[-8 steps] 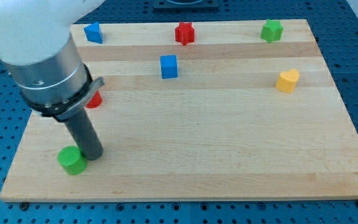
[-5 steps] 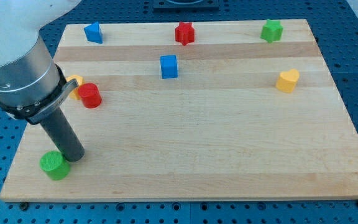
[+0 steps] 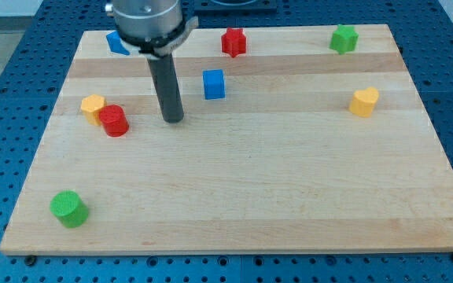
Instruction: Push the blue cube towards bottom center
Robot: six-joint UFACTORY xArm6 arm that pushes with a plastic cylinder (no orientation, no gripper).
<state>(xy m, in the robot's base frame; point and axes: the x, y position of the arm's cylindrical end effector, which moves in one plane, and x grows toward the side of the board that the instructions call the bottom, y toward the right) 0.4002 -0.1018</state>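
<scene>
The blue cube (image 3: 213, 84) sits on the wooden board (image 3: 234, 189), above the board's centre and a little to the left. My tip (image 3: 173, 119) rests on the board to the left of the cube and slightly below it, about a cube's width away, not touching it. The dark rod rises from the tip toward the view's top, where the arm's grey body partly hides a second blue block (image 3: 116, 42) at the top left.
A red star block (image 3: 233, 42) is at top centre and a green block (image 3: 343, 38) at top right. A yellow heart block (image 3: 363, 101) is at the right. A yellow block (image 3: 93, 106) touches a red cylinder (image 3: 115, 120) at the left. A green cylinder (image 3: 69, 209) is at bottom left.
My tip has left the green cylinder at bottom left and moved up and to the right, now beside the blue cube. The green cylinder was pushed slightly left earlier. The blue cube has not moved.
</scene>
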